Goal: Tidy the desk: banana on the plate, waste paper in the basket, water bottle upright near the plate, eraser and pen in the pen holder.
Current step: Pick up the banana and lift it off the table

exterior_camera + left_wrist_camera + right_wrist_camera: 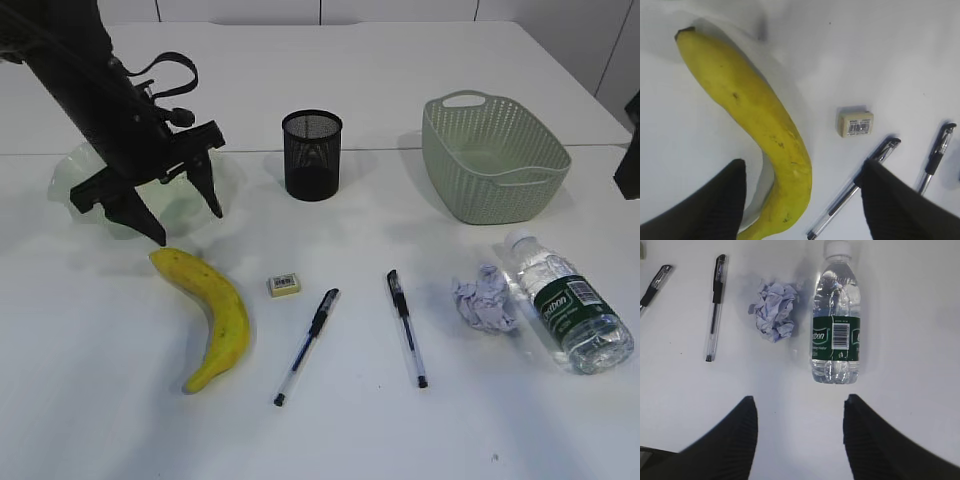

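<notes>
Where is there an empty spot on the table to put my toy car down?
The front of the desk is bare below the banana and both pens. There's also open white tabletop behind the pen holder and the basket. It's crowded on the right, where the waste paper sits close beside the water bottle.

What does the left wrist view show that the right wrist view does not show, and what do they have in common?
Only the left wrist view shows the banana and the whole eraser, both lying on the desk, with the open left gripper above the banana's lower end.

Only the right wrist view shows the waste paper and the water bottle, which lies on its side, with the open right gripper below them, holding nothing.

Both views show the white desk and the two pens, uncollected.
</notes>
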